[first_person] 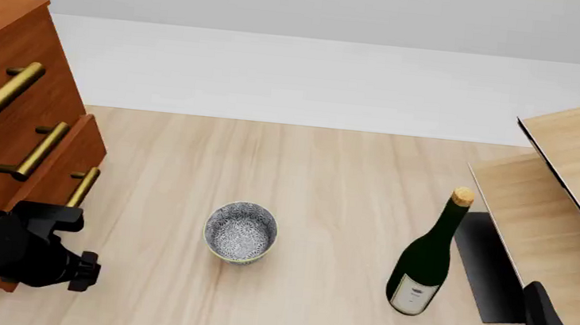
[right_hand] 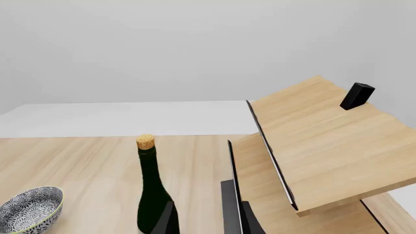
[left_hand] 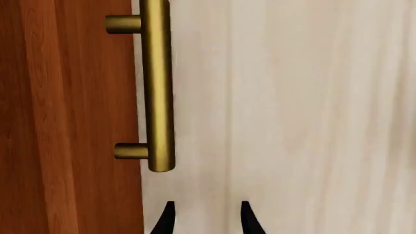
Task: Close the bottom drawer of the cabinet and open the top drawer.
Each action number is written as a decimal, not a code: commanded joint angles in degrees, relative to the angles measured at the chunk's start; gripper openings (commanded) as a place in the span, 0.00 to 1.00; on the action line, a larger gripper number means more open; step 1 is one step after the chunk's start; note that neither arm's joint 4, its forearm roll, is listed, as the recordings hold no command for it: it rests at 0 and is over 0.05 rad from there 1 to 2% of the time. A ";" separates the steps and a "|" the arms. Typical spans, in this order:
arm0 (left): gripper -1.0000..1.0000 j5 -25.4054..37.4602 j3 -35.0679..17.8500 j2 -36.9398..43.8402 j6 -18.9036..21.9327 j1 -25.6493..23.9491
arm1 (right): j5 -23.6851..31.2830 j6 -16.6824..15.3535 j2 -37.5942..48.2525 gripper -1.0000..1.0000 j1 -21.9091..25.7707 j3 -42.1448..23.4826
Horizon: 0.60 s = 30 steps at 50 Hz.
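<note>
the left gripper (left_hand: 206, 219) hangs spread, apart from the bottom drawer (first_person: 69, 159) handle (left_hand: 158, 87). right gripper (right_hand: 204, 219) spread, near the bottle (right_hand: 151, 195).

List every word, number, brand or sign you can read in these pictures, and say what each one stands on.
No text can be read anywhere.
The wine bottle has a pale label with small dark marks, too small and blurred to read.
The patterned bowl carries decoration only, no writing.
The cabinet and its brass handles show none.
</note>
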 commanded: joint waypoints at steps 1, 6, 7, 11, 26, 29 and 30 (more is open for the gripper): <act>1.00 -0.98 1.79 -1.14 4.83 5.22 | 0.01 -0.02 0.02 1.00 0.08 -0.01; 1.00 -1.98 2.82 -1.13 7.18 7.11 | 0.05 -0.04 -0.03 1.00 0.10 -0.01; 1.00 -2.07 2.94 -1.28 7.42 7.23 | 0.05 -0.03 -0.02 1.00 0.09 -0.01; 1.00 -2.78 3.81 -1.53 10.07 9.64 | 0.03 -0.04 -0.02 1.00 0.07 0.00; 1.00 -4.13 5.41 -2.97 14.63 13.87 | -0.10 -0.03 0.11 1.00 0.09 0.02; 1.00 -4.12 5.14 -2.51 14.15 13.46 | -0.11 -0.07 0.12 1.00 0.05 0.02; 1.00 -4.15 5.20 -2.73 14.27 13.42 | -0.10 -0.06 0.11 1.00 0.07 0.02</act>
